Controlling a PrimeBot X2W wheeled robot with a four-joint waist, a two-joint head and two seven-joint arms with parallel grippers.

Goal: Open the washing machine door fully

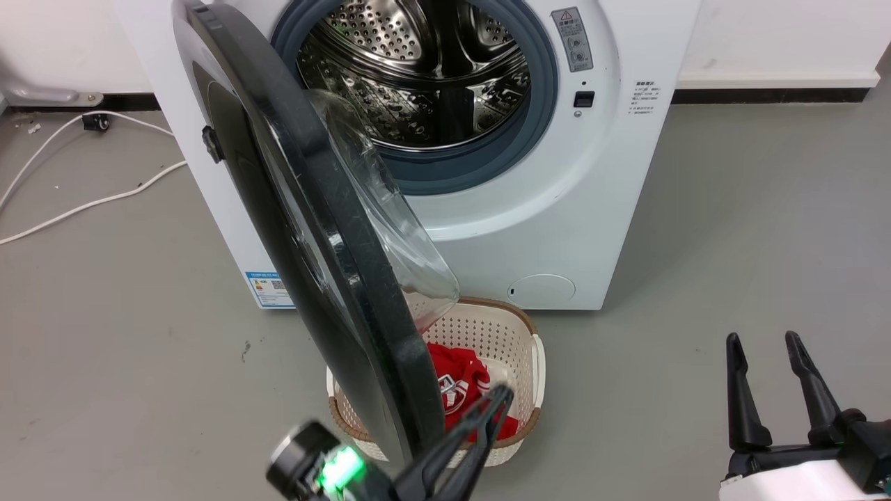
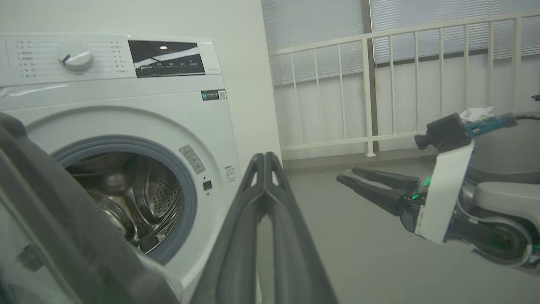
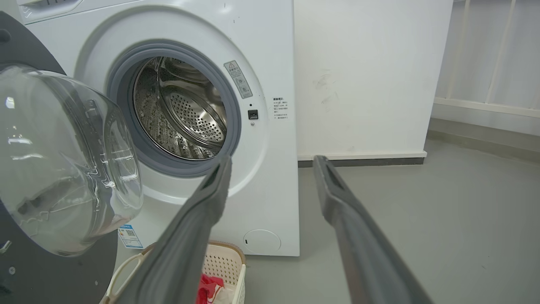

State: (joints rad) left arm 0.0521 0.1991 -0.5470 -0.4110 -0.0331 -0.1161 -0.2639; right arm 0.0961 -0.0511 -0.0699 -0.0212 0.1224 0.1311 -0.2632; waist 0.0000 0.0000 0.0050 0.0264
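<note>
The washing machine door (image 1: 306, 229) is a big round glossy black disc with a bulging clear glass bowl (image 3: 63, 160). It stands swung out on its left hinge, roughly edge-on to the head camera, and the steel drum opening (image 1: 418, 76) is uncovered. My left gripper (image 1: 498, 398) is shut, empty, just right of the door's lower rim; whether it touches the rim I cannot tell. In the left wrist view its fingers (image 2: 265, 169) meet at the tips, with the door's dark edge (image 2: 50, 219) at the lower left. My right gripper (image 1: 766, 341) hangs open over bare floor, far right of the machine.
A cream laundry basket (image 1: 536, 362) with red cloth (image 1: 459, 383) inside sits on the floor under the door. White cables (image 1: 83, 202) trail across the floor at left. A white railing (image 2: 400, 84) and the right arm (image 2: 443, 190) appear in the left wrist view.
</note>
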